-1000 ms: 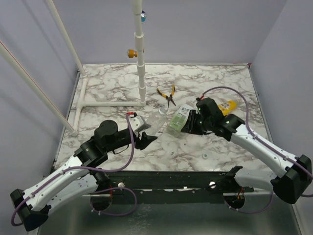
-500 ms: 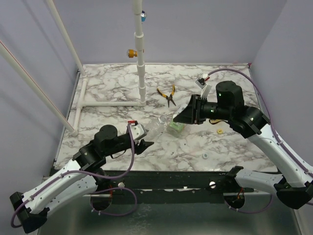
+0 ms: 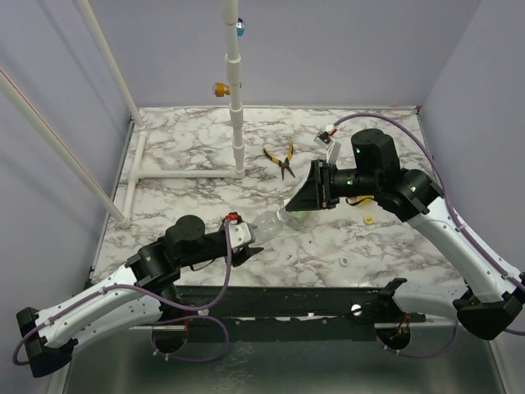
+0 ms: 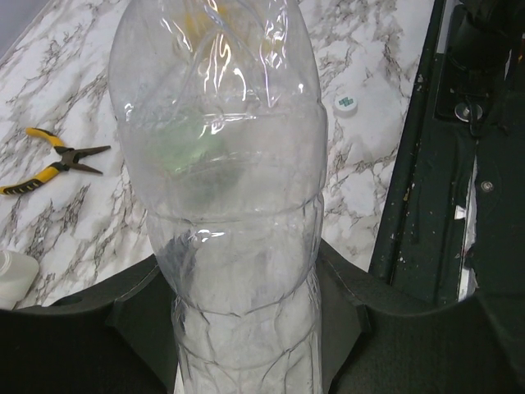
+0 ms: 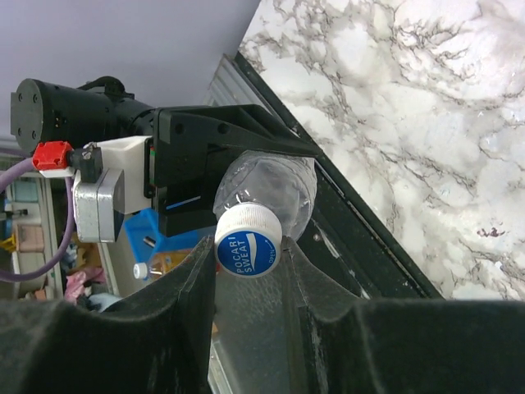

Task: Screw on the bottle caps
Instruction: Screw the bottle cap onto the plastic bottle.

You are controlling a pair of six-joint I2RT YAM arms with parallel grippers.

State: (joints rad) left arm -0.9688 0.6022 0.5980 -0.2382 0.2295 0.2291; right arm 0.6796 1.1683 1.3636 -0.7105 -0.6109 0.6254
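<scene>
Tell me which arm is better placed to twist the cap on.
Likely right: the right claw pinches the blue-and-white cap at the mouth of the clear bottle; the left claw holds its body.

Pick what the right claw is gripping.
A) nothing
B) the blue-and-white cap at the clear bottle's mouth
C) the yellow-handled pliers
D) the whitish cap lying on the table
B: the right wrist view shows the right claw closed on both sides of the blue-and-white cap, which sits at the neck of the clear bottle that the left claw holds.
</scene>
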